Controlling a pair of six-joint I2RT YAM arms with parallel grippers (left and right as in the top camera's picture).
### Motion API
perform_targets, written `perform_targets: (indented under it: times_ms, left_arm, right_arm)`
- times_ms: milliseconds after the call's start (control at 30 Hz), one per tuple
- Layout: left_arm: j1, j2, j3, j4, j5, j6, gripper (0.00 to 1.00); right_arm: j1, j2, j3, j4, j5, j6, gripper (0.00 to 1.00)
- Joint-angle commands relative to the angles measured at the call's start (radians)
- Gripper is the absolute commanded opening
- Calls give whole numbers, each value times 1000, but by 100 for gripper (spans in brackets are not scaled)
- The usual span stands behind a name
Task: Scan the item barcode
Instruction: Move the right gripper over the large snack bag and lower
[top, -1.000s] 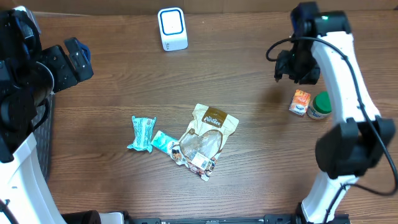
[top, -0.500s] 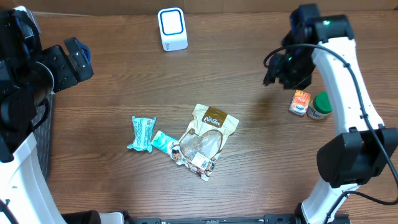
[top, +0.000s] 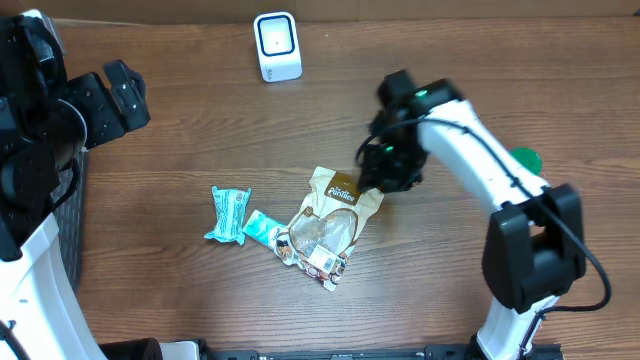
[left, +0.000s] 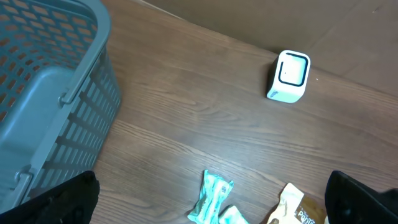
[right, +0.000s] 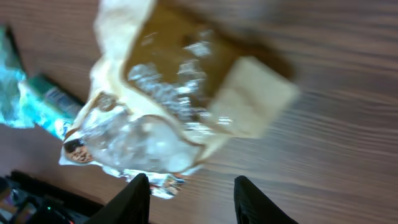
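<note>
The snack pouch (top: 330, 215) lies mid-tabletop (top: 180, 150), with the white scanner (top: 277, 46) at twelve o'clock. The right tool (right: 189, 180) hovers over the pouch's one o'clock corner, fingers apart and empty. The left tool (top: 128, 92), at ten o'clock, stands spread wide.

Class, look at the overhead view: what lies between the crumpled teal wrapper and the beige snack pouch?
A small teal packet lies between the teal wrapper and the beige pouch; the overhead view shows it clearly.

The brown wood-grain table (top: 200, 130) looks matt and smooth. The cream-and-brown crinkled film pouch (top: 335, 200) shines (its clear window (right: 146, 146) glossiest). The white plastic scanner (top: 277, 45) is smooth; the grey-blue plastic lattice basket (left: 43, 93) dull.
</note>
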Motion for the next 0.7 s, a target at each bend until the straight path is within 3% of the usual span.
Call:
perform_targets:
  times_ms: [0,267,667]
  left_arm:
    - [5,2,7,5,-9,-10,99]
    - [5,2,7,4,-9,-10,100]
    - [5,2,7,4,-9,-10,99]
  right_arm:
    - [89,-8,-30,51,-21,84,40]
    - [185,-8,-69,105,-17,142,36]
    - [207,-6,-69,134,5,200,31]
